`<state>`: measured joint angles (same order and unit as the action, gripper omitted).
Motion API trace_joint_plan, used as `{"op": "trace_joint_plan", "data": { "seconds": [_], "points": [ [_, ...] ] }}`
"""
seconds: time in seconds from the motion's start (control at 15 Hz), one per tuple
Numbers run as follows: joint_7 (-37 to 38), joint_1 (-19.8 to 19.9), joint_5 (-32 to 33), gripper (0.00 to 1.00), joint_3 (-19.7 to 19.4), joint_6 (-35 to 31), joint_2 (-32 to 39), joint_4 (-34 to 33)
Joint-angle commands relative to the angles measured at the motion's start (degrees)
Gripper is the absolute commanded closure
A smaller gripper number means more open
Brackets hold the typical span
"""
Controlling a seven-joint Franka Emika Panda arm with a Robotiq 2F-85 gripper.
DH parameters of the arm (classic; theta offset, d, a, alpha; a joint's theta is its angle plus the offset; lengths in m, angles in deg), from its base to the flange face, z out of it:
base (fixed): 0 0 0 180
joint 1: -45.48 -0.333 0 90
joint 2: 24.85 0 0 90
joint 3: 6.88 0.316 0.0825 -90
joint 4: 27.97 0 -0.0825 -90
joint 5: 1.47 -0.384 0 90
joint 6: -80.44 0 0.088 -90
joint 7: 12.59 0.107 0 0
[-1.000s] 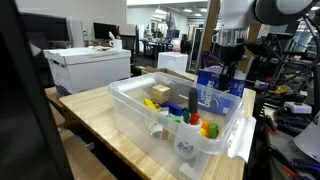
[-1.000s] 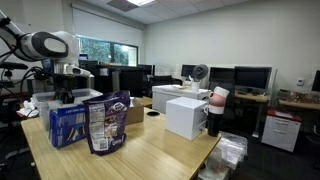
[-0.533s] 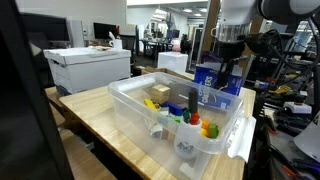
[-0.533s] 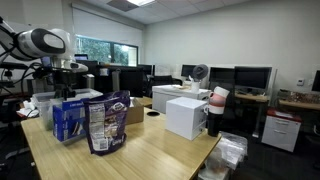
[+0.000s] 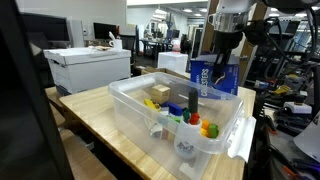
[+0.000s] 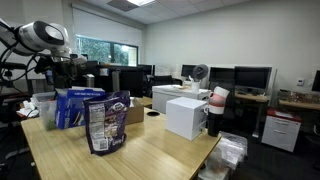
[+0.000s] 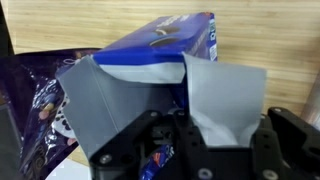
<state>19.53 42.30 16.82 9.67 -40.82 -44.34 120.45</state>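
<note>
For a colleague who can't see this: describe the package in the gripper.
On the wooden table, go to the end by the clear plastic bin. The blue box hangs in the gripper; unlike the dark purple bag beside it, it is rigid and rectangular, with its top flaps open.

Between the fingers of the gripper (image 5: 223, 58), held at its top: a snack box (image 5: 214, 78). In an exterior view, just behind the plastic bin (image 5: 130, 105) on the wooden table (image 5: 95, 115). Inside the bin, small toys (image 5: 190, 118). In an exterior view, a snack bag (image 6: 107, 122) standing close in front of the snack box. In the wrist view, bag on the left.
</note>
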Motion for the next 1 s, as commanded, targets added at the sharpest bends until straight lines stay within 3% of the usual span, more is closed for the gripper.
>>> {"op": "trace_joint_plan", "data": {
  "seconds": [0.0, 0.93],
  "points": [
    [3.6, -0.3, 4.5, 0.98, 2.3, 5.1, -0.1, -4.5],
    [12.4, -3.7, 17.3, 0.98, 8.0, 15.0, 4.0, -19.5]
  ]
}}
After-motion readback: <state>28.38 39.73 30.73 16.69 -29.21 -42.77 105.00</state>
